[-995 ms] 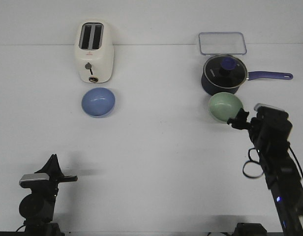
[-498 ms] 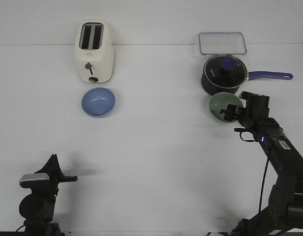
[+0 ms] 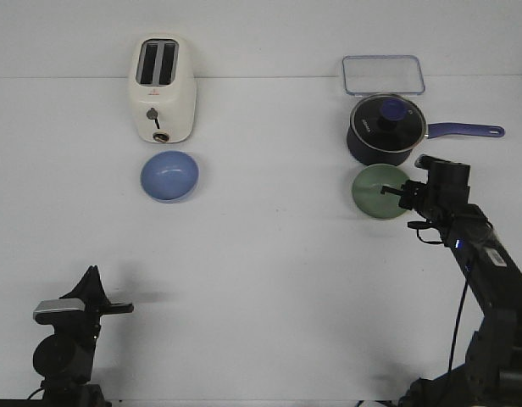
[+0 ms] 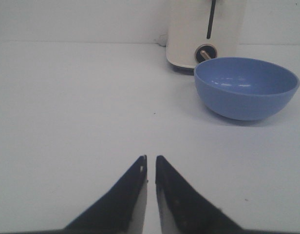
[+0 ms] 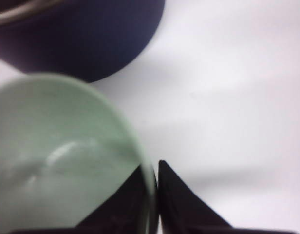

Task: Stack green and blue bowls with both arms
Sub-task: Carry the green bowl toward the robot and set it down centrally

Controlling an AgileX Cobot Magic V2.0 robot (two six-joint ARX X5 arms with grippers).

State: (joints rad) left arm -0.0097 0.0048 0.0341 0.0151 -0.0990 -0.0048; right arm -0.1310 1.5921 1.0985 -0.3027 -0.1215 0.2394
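The pale green bowl [image 3: 375, 192] stands at the right, just in front of the navy saucepan. My right gripper [image 3: 395, 192] is shut on the bowl's right rim, one finger inside and one outside. The right wrist view shows the rim of the bowl [image 5: 57, 161] pinched between the tips of the gripper [image 5: 151, 166]. The blue bowl [image 3: 169, 175] stands at the left, in front of the toaster. It also shows in the left wrist view [image 4: 246, 87]. My left gripper [image 3: 108, 307] is shut and empty, low at the front left, far from the blue bowl; its tips [image 4: 150, 158] almost touch.
A cream toaster [image 3: 162, 89] stands behind the blue bowl. A navy lidded saucepan [image 3: 386, 129] with a long handle pointing right stands right behind the green bowl. It fills the right wrist view's upper left part [image 5: 82, 39]. A clear lid [image 3: 383, 75] lies behind the pan.
My right arm has reached forward to the green bowl and its fingers have closed on the rim. The bowl has shifted slightly left. The left arm has not moved.
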